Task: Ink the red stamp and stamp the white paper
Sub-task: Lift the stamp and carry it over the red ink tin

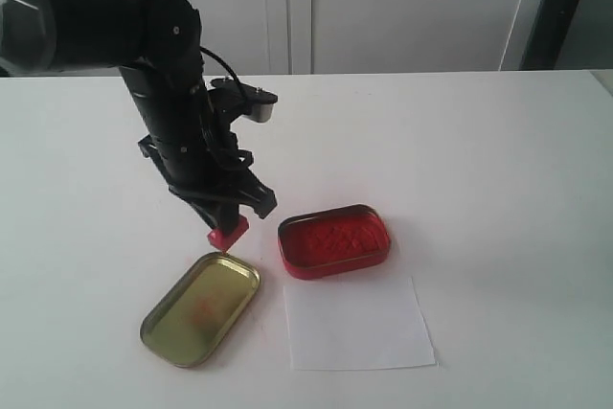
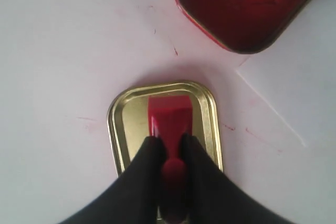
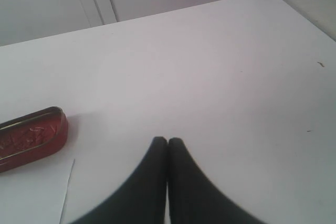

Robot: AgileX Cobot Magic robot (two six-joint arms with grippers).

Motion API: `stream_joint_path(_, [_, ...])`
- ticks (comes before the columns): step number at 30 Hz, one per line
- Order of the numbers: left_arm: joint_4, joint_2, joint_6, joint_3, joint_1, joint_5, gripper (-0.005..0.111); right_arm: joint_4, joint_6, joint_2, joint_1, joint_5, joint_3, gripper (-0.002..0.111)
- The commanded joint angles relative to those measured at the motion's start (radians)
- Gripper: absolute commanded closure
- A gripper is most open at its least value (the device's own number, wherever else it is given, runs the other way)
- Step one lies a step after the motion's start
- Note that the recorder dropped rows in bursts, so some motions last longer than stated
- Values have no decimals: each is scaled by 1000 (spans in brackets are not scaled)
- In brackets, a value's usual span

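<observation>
My left gripper point(image 1: 233, 213) point(image 2: 170, 142) is shut on the red stamp point(image 1: 228, 234) point(image 2: 170, 120), gripping its knobbed handle with the square base pointing down. The stamp hangs just above the far end of the gold tin lid point(image 1: 201, 307) point(image 2: 124, 116). To the right lies the open red ink tin point(image 1: 334, 240) point(image 2: 247, 6) point(image 3: 29, 139). The white paper point(image 1: 357, 323) point(image 2: 302, 85) lies flat in front of that tin. My right gripper point(image 3: 167, 141) is shut on nothing, over bare table to the right of the tin; the exterior view does not show it.
The white table point(image 1: 479, 160) carries faint red ink smudges point(image 2: 252, 132) near the lid. The left arm point(image 1: 163, 93) rises from the back left. The table's far edge meets a pale wall and a dark post at the right.
</observation>
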Motion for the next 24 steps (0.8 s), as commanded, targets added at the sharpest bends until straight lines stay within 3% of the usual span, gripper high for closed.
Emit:
stream_joint_path(1, [-25, 0, 11, -39, -4, 25, 107, -8, 1, -6, -3, -16, 5, 108])
stream_joint_path(11, [-133, 78, 76, -149, -5, 35, 107, -8, 1, -6, -3, -16, 5, 108])
stream_joint_path(24, [-115, 219, 97, -327, -100, 99, 107, -8, 1, -6, -3, -16, 5, 108])
